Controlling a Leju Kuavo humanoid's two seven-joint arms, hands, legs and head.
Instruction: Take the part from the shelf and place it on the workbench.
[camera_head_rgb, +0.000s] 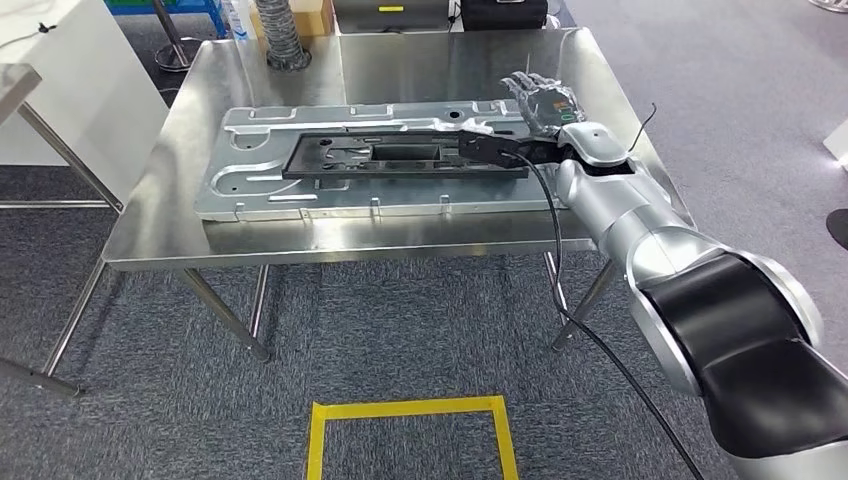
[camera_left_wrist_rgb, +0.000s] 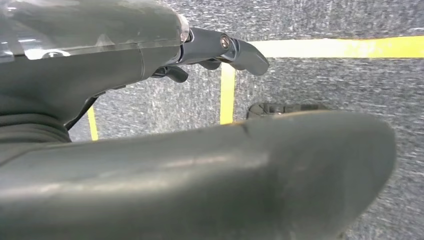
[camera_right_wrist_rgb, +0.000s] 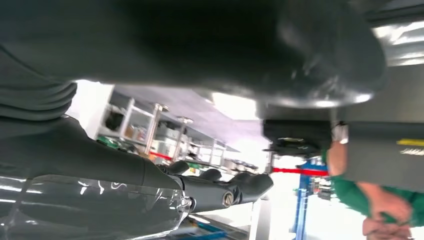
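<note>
At the right end of the workbench (camera_head_rgb: 400, 65), the right hand (camera_head_rgb: 545, 100) sits palm-down with its fingers (camera_head_rgb: 525, 85) spread and apart, holding nothing. It lies just beyond the right end of the black frame part (camera_head_rgb: 400, 155), which rests flat on a large silver sheet-metal panel (camera_head_rgb: 250, 150) in the middle of the steel bench top. A black cable (camera_head_rgb: 556, 260) runs from the wrist down over the near edge toward the floor. Nearer, on the grey carpet, a yellow tape square (camera_head_rgb: 410, 410) is marked. From the left wrist camera, the left hand (camera_left_wrist_rgb: 220, 47) hangs above carpet and yellow tape; its fingers (camera_left_wrist_rgb: 245, 52) extend loosely, gripping nothing. From the right wrist camera, a person in a green sleeve (camera_right_wrist_rgb: 360, 192) stands beside the far side.
</note>
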